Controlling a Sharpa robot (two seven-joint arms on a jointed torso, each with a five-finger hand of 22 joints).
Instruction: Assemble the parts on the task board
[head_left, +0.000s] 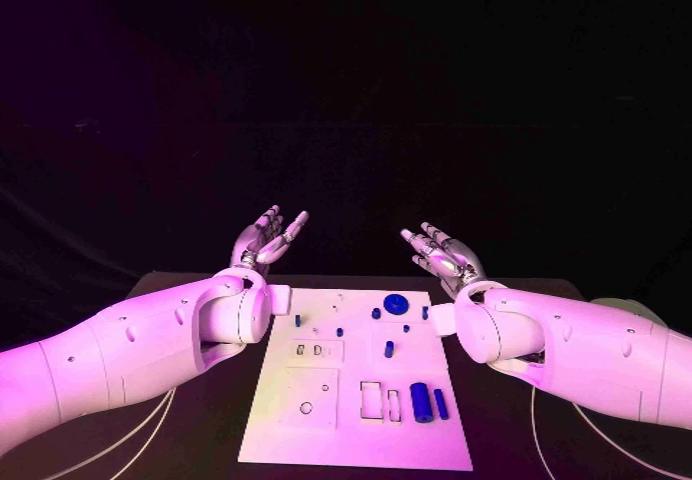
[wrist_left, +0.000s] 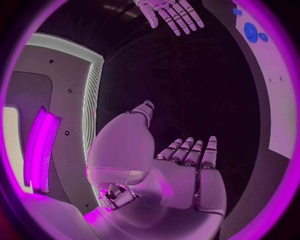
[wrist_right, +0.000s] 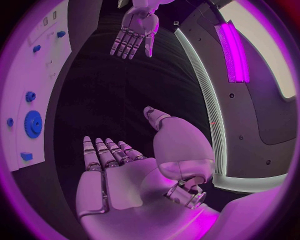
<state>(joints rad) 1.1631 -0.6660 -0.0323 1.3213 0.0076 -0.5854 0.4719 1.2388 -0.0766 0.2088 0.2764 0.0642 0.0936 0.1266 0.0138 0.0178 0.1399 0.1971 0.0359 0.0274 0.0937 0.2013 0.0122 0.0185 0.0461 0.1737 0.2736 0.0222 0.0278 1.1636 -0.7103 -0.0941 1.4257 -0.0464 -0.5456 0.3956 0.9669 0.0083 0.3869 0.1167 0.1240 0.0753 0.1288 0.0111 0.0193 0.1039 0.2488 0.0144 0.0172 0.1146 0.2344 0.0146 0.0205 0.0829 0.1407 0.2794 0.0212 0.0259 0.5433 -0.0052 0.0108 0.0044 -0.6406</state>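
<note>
Both arms are reaching forward, wrists raised. The left hand (head_left: 270, 238) and right hand (head_left: 443, 251) are facing each other, empty, with fingers (head_left: 294, 226) extending apart.

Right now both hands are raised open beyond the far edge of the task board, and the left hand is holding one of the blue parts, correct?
Not quite: the left hand holds nothing. The left wrist view shows its palm bare. Both it and the right hand are raised open beyond the task board, and the blue parts lie on the board.

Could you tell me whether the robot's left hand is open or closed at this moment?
Open: the left hand is raised beyond the task board, fingers apart, holding nothing.
</note>
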